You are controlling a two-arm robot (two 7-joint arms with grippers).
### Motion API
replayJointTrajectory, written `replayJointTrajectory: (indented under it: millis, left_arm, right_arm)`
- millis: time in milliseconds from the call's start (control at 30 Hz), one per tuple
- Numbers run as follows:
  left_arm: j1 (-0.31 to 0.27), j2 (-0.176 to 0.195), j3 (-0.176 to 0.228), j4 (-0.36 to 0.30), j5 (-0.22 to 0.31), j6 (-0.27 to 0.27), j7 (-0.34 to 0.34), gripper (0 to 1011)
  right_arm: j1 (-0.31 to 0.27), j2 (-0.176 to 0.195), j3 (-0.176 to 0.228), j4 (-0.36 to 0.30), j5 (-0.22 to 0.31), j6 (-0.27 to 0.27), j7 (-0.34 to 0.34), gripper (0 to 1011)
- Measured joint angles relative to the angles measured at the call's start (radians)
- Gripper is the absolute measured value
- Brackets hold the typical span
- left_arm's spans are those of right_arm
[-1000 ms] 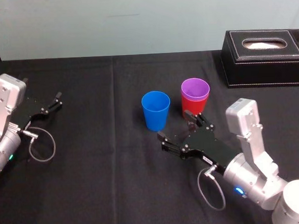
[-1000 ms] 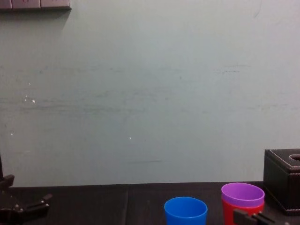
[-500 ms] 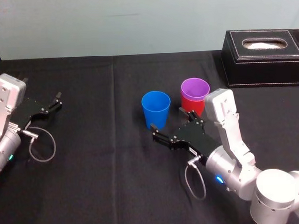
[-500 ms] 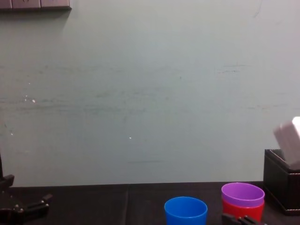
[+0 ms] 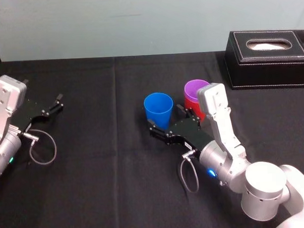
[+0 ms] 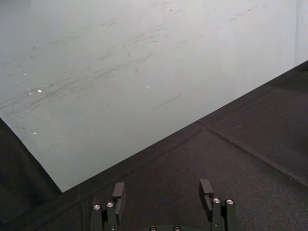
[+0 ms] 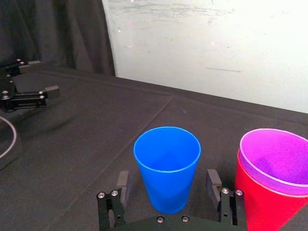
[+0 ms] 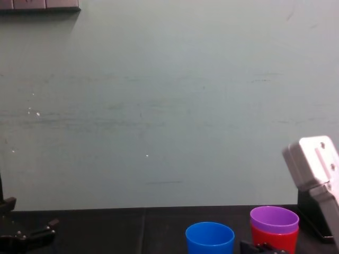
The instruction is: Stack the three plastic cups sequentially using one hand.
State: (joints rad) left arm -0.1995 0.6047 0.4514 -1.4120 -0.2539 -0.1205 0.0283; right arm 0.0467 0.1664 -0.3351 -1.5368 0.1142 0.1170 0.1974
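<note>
From the head view, the purple cup sits nested in the red cup, so one stacking looks done. The blue cup stands alone just beside them on the black table. The right gripper reaches in at the blue cup. The left gripper lies parked well off to the left.

In the left wrist view its fingers are spread apart, holding nothing.

In the right wrist view the right gripper's fingers stand wide on either side of the blue cup, not closed on it.

The chest view shows the blue cup apart from the pair.

I reckon what's left is grasping it and joining it to the stack.
</note>
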Motion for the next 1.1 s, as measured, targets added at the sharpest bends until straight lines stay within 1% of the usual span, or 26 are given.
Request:
replayJointTrajectory:
  millis: [267, 300, 433, 800, 1000, 1100]
  left_arm:
    - [0.0, 0.0, 0.0, 0.0, 0.0, 0.0, 0.0, 1004]
    - [0.0, 0.0, 0.0, 0.0, 0.0, 0.0, 0.0, 1005]
    - [0.0, 0.0, 0.0, 0.0, 0.0, 0.0, 0.0, 1005]
    - [0.0, 0.0, 0.0, 0.0, 0.0, 0.0, 0.0, 1005]
    - [0.0, 0.0, 0.0, 0.0, 0.0, 0.0, 0.0, 1005]
    - [0.0, 0.0, 0.0, 0.0, 0.0, 0.0, 0.0, 1005]
  right_arm:
    - [0.043, -0.027, -0.002, 0.069, -0.002, -0.017, 0.017, 1003]
    - [0.043, -0.027, -0.002, 0.069, -0.002, -0.017, 0.017, 1003]
    - [0.062, -0.038, -0.008, 0.101, -0.002, -0.042, 0.03, 1003]
    - [0.09, -0.056, -0.012, 0.144, -0.013, -0.069, 0.025, 1003]
    - [0.094, -0.06, -0.013, 0.155, -0.023, -0.082, 0.019, 1003]
    - [0.094, -0.061, -0.012, 0.159, -0.03, -0.099, 0.014, 1004]
